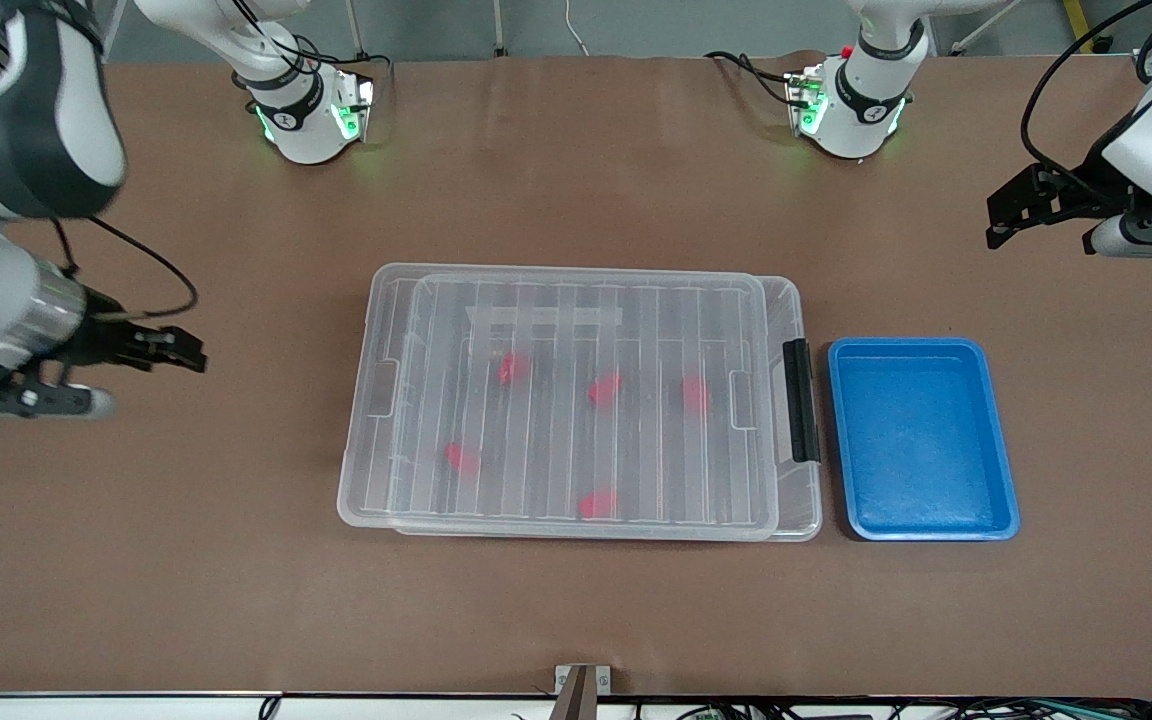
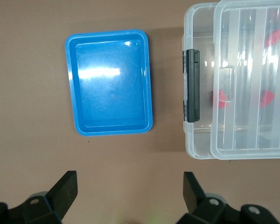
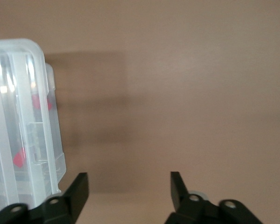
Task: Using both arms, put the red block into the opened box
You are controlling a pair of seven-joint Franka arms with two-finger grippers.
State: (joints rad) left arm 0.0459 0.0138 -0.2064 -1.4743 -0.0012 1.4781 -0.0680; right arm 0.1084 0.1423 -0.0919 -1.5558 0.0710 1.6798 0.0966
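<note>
Five red blocks already lie inside the box [image 1: 576, 400], seen through its ribbed clear lid [image 1: 576, 300], which rests on top, shifted slightly toward the right arm's end so that a strip of the box shows by the black latch [image 1: 798, 400]; one red block [image 1: 604, 389] sits near the middle, the others spread around it. Since every block appears to be in the box and the lid lies over it, the job looks essentially complete, and the step in hand is most likely a clean retreat. The right gripper [image 1: 176, 350] hangs over bare table just off the box's end nearest it, jaws apart and holding nothing; in its wrist view the corner of the lid lies beside one finger, so a straight pull away from the box, with no sideways sweep, would avoid catching that corner and dragging the lid. The left gripper [image 1: 1011, 215] is over bare table, well apart from the box, with the blue tray [image 1: 921, 520] between it and the latch end; its jaws are wide and empty, and it waits. If the lid is meant to sit square, a gentle push at the latch end would probably do.
</note>
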